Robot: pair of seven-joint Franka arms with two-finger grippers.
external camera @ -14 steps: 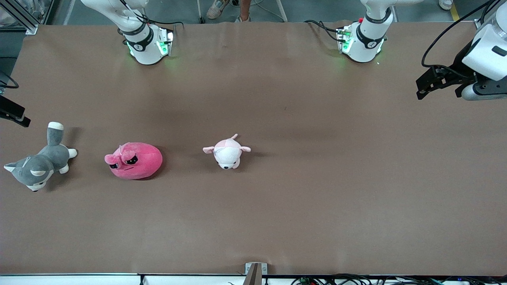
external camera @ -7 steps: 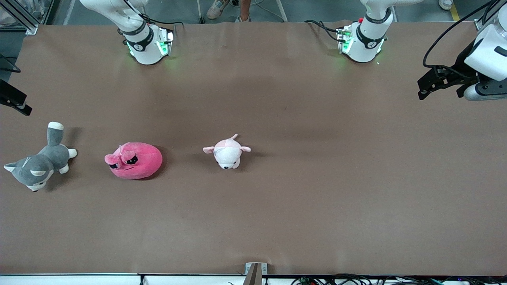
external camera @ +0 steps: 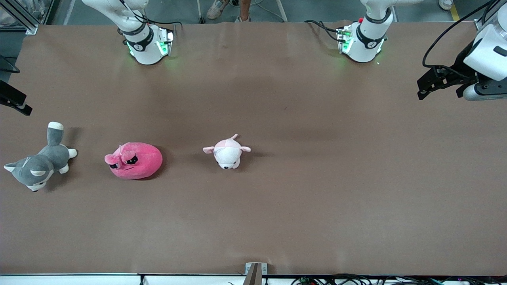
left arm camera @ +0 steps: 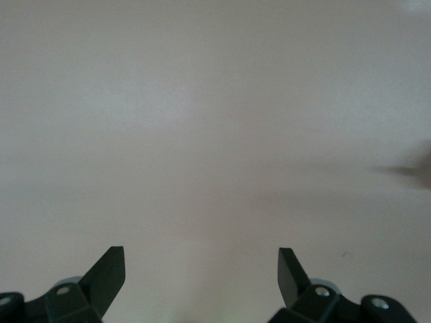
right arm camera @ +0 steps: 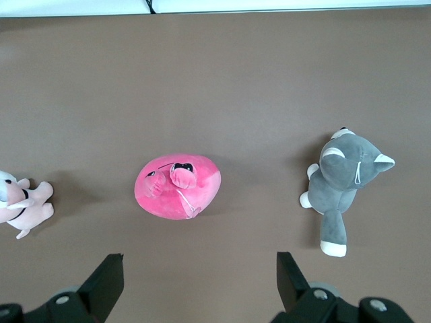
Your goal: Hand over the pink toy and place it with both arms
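The pink toy (external camera: pixel 134 160), a hot-pink round plush with angry black eyes, lies on the brown table (external camera: pixel 317 190) toward the right arm's end. In the right wrist view the pink toy (right arm camera: pixel 178 187) lies below my right gripper (right arm camera: pixel 200 269), which is open, empty and well above the table. In the front view only part of the right gripper (external camera: pixel 18 106) shows, at the picture's edge. My left gripper (external camera: pixel 420 89) hangs open over the left arm's end of the table. In its own view the left gripper (left arm camera: pixel 202 269) has only bare table under it.
A pale pink-and-white plush (external camera: pixel 227 152) lies near the table's middle, beside the pink toy. A grey-and-white cat plush (external camera: pixel 39 164) lies at the right arm's end, on the pink toy's other flank. Both arm bases (external camera: pixel 146 43) (external camera: pixel 362 41) stand along the table's back edge.
The right gripper shifted slightly toward the robots' side of the table, then stopped. The left gripper moved only a little. The toys have not moved.
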